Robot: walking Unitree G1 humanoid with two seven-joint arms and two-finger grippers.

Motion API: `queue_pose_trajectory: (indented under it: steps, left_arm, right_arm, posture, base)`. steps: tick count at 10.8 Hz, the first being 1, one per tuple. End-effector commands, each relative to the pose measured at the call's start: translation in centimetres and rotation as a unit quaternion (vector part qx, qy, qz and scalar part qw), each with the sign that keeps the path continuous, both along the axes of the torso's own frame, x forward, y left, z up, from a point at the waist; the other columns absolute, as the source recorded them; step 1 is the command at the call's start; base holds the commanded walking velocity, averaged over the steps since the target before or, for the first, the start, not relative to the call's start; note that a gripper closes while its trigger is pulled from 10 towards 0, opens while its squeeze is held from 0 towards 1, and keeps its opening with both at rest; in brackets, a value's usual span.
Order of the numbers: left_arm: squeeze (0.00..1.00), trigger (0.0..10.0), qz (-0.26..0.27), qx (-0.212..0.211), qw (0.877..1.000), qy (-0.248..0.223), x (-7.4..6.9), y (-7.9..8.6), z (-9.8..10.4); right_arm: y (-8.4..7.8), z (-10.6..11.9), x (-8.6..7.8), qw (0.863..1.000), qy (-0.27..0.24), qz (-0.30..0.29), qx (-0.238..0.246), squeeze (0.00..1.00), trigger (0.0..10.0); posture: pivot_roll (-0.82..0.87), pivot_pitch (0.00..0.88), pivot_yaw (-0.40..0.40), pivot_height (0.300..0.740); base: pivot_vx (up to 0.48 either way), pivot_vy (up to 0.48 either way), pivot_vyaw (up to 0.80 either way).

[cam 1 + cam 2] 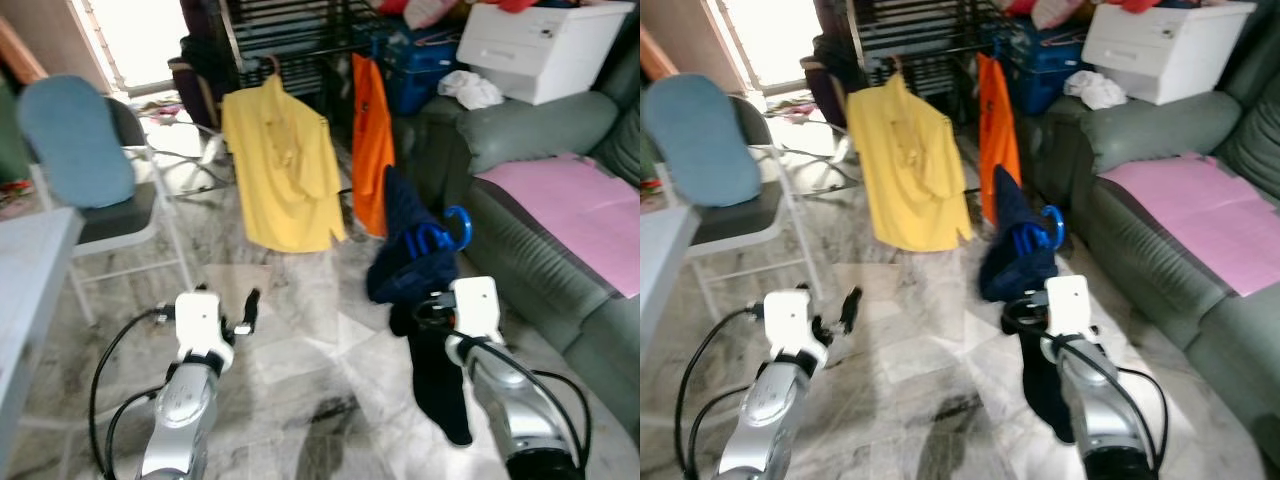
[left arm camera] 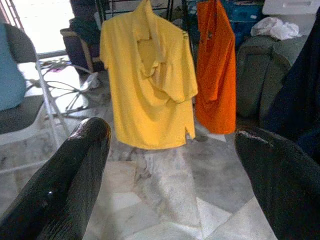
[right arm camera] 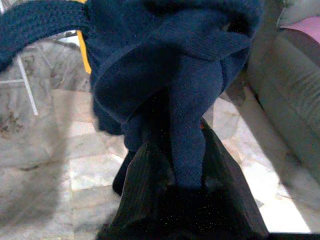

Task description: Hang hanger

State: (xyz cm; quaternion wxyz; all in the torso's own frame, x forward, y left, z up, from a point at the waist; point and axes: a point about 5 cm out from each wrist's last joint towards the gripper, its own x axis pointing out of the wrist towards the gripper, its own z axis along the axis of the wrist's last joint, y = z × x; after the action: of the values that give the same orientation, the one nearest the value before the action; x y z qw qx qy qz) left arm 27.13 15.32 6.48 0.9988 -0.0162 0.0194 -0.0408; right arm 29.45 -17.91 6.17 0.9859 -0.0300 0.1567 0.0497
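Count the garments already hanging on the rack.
2: a yellow shirt on the rack's left, an orange garment to its right. Others may be hidden behind.

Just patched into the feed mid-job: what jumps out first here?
The right end effector is shut on a navy garment with a blue hanger in it, held up over the marble floor. Ahead, a yellow shirt and an orange shirt hang from a dark rack. The left end effector is open and empty.
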Motion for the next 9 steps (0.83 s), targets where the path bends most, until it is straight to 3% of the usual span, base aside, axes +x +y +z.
queue_pose_trajectory:
  steps: [1,6,9]
  left_arm:
    - [0.00,10.0,0.000,-0.003,1.000,-0.002,0.4,0.3,0.4]
    - [0.00,10.0,-0.016,-0.018,1.000,0.004,0.6,-0.7,0.3]
    - [0.00,10.0,0.002,-0.015,1.000,0.013,0.7,-0.8,0.0]
  right_arm:
    - [0.3,1.8,0.7,0.999,-0.035,-0.001,0.009,0.00,10.0]
    - [0.0,2.1,0.7,1.000,-0.026,-0.004,0.014,0.00,10.0]
    - [0.3,2.0,0.6,0.999,-0.023,0.002,0.024,0.00,10.0]
  posture:
    - [-0.18,0.000,0.096,0.740]
    - [-0.19,0.000,0.095,0.740]
    - [-0.19,0.000,0.092,0.740]
  base:
    - [0.424,0.000,0.00]
    - [0.463,0.000,0.00]
    - [0.480,0.000,0.80]
